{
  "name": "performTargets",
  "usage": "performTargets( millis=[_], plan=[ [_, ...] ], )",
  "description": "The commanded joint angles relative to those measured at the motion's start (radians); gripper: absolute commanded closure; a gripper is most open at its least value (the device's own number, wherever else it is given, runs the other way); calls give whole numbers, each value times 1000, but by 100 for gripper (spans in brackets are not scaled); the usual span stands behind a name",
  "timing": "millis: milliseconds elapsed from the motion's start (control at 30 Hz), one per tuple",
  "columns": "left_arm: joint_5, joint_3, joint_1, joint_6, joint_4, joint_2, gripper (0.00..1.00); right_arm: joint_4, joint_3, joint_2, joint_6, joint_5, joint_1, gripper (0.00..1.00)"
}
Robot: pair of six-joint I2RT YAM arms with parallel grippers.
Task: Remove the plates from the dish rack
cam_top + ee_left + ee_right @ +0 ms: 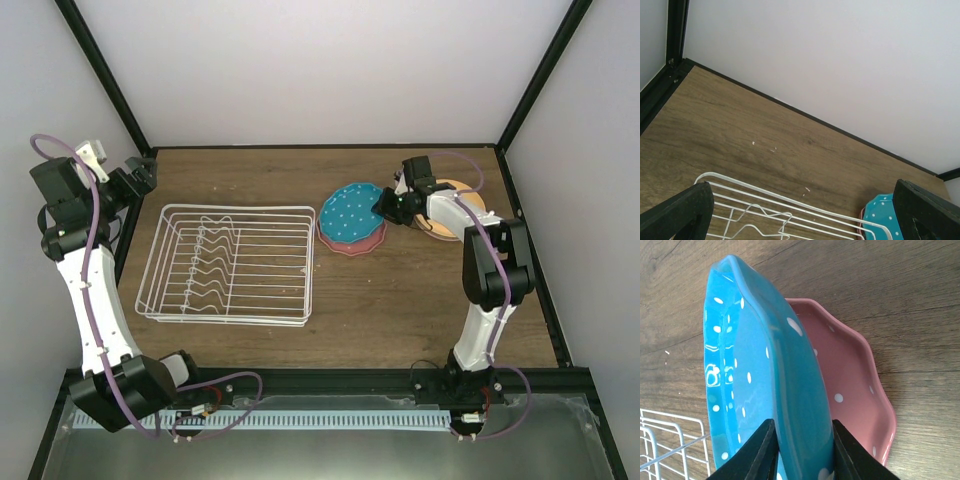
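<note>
The white wire dish rack (230,262) stands left of centre with no plates in it; its far corner (765,200) shows in the left wrist view. To its right, the white-dotted teal-blue plate (350,210) (765,365) is tilted over the dotted salmon-red plate (352,244) (850,385), which lies flat on the table. My right gripper (386,205) (802,457) is shut on the teal plate's right rim. An orange-yellow plate (462,190) lies behind the right arm, partly hidden. My left gripper (140,176) (802,220) hangs open beyond the rack's back-left corner, holding nothing.
The wooden table (400,300) is boxed in by white walls and a black frame (520,110). The rack's corner (665,440) lies close to the teal plate's left edge.
</note>
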Motion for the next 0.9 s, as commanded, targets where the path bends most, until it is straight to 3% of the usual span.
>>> performTargets(
  millis=[0, 533, 867],
  plan=[
    [18, -6, 4, -4, 7, -20, 0, -148, -52, 71, -76, 124, 14, 73],
    [21, -17, 3, -6, 8, -27, 0, -136, -84, 110, -82, 107, 6, 63],
    [23, -26, 3, -4, 5, -39, 0, -159, -74, 123, -98, 125, 3, 45]
  ],
)
